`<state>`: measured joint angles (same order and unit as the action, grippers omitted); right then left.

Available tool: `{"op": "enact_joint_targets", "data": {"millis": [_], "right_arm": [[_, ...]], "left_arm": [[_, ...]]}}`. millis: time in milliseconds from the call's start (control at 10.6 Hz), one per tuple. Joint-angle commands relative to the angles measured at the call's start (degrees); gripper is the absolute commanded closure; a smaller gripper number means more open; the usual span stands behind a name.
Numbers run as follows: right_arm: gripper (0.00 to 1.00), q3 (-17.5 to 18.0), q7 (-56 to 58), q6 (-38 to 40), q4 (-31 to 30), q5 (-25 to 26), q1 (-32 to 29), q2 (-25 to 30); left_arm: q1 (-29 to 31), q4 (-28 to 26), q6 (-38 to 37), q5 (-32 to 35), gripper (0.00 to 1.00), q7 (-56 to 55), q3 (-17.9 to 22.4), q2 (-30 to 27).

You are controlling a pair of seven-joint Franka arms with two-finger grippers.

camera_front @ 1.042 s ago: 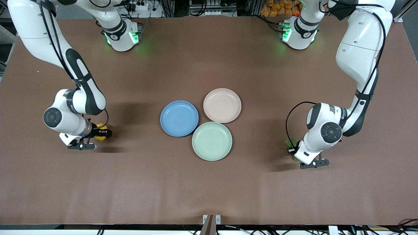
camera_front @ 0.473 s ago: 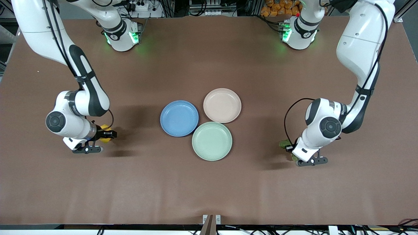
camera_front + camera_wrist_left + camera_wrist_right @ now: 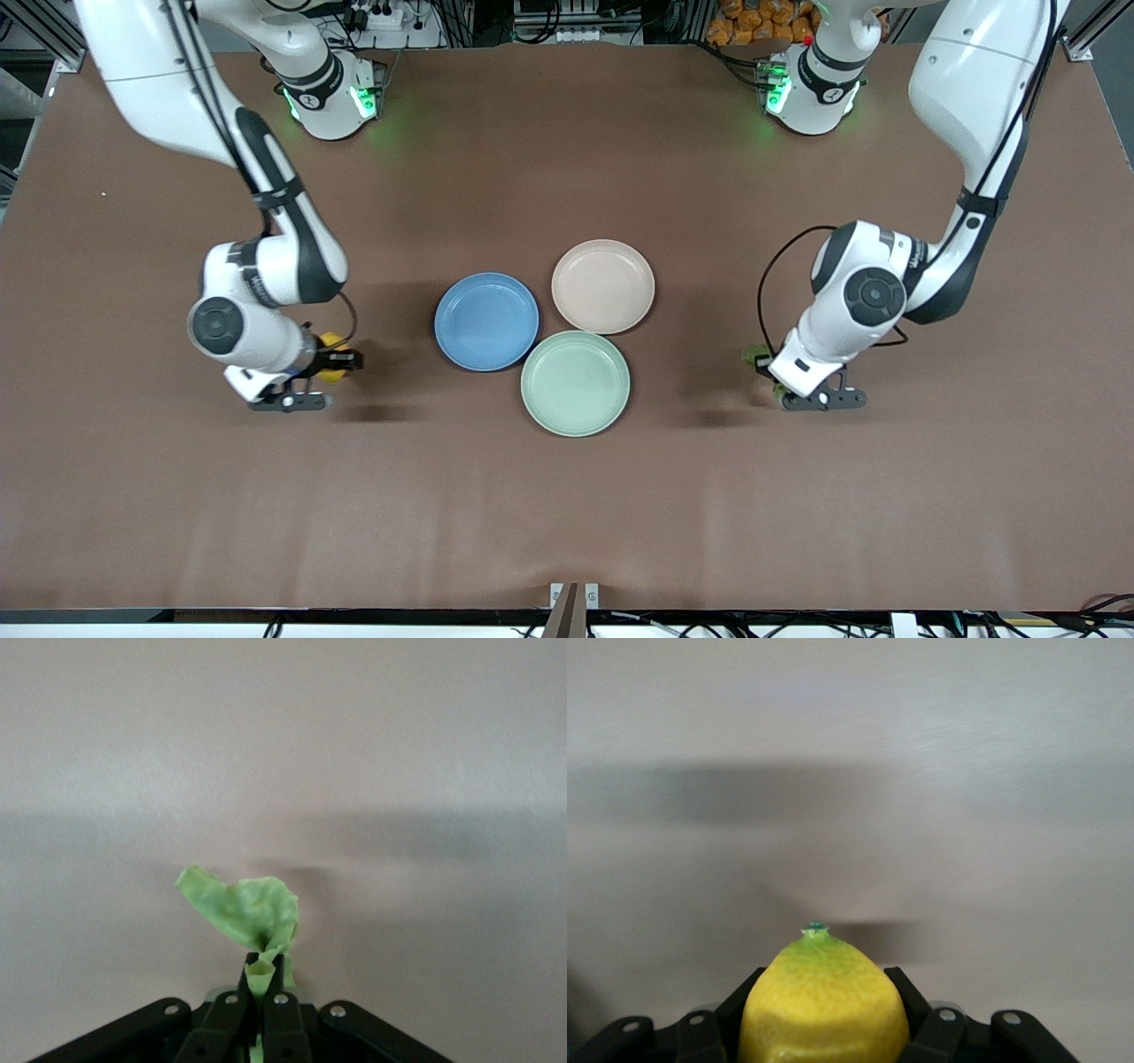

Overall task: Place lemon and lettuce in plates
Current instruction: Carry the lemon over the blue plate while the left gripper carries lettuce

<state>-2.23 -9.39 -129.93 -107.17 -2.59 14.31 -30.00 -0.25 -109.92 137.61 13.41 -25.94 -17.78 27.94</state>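
The yellow lemon [image 3: 330, 344] is clamped in my right gripper [image 3: 341, 361], which hangs over bare table beside the blue plate [image 3: 486, 321], toward the right arm's end. In the right wrist view the lemon [image 3: 824, 1001] fills the space between the black fingers of the gripper [image 3: 824, 992]. My left gripper [image 3: 767, 376] is shut on the green lettuce [image 3: 757, 357], over bare table toward the left arm's end from the plates. The leaf [image 3: 244, 912] sticks out past the pinched tips of the left gripper [image 3: 263, 970]. The beige-pink plate [image 3: 603, 286] sits just apart from the blue one; both hold nothing.
A mint-green plate [image 3: 575, 383] lies against the other two, nearer to the front camera. The brown tabletop [image 3: 567, 496] stretches wide all round. Both arm bases [image 3: 332, 97] stand at the table's back edge.
Both arms have moved inward toward the plates, the right one carrying the lemon, the left one carrying the lettuce. Both grips have stayed shut.
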Motion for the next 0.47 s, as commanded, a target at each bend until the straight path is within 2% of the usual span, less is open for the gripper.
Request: {"op": "enact_joint_targets", "data": {"millis": [0,379], "right_arm": [[0.6,-0.32,-4.82,3.98,1.95,-0.84,4.65,2.14],[0.6,-0.32,-14.14,3.81,2.93,-1.02,12.56,2.14]], "left_arm": [[0.78,-5.47,0.9,0.74,1.0,-2.44,-2.16,-4.56],[0.34,-6.88,0.99,0.74,1.0,-12.08,-8.22,-5.35]]}}
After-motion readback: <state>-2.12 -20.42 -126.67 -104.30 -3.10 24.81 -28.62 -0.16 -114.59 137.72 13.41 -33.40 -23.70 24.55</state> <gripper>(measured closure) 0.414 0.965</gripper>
